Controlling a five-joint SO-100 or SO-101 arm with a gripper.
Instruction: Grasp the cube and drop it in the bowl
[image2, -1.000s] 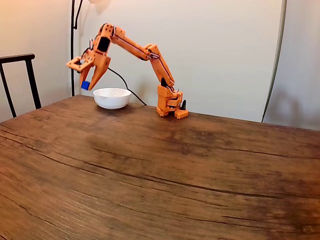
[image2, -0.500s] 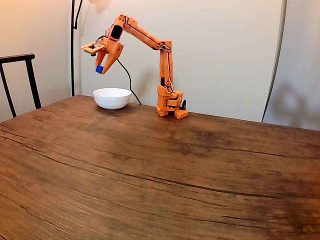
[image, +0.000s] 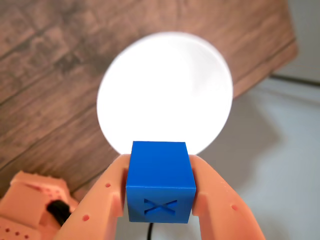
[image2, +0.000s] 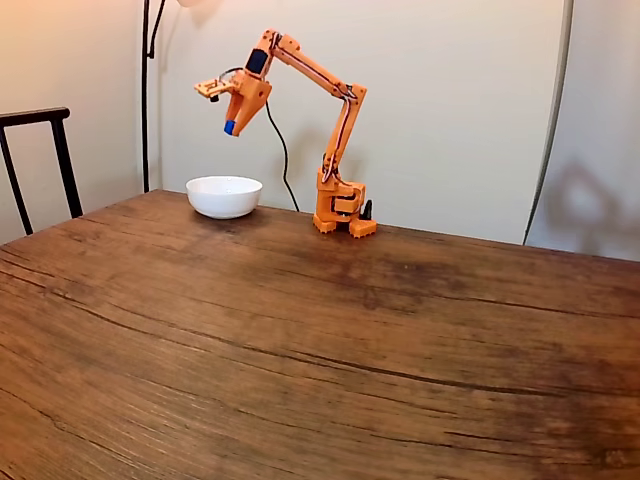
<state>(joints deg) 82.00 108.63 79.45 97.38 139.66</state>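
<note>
My fingers (image: 159, 202) are clenched on the cube (image: 160, 181), high above the bowl (image2: 224, 195), which lies at 12 o'clock in the wrist view. Grasping is done; I judge only the drop remains.

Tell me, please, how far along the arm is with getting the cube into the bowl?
The grasp is done: the hand is shut on the blue cube, held well above the table. In hand is the carry; the wrist view shows the white bowl below the cube. Left: opening the hand so the cube drops in; the bowl looks empty.
</note>
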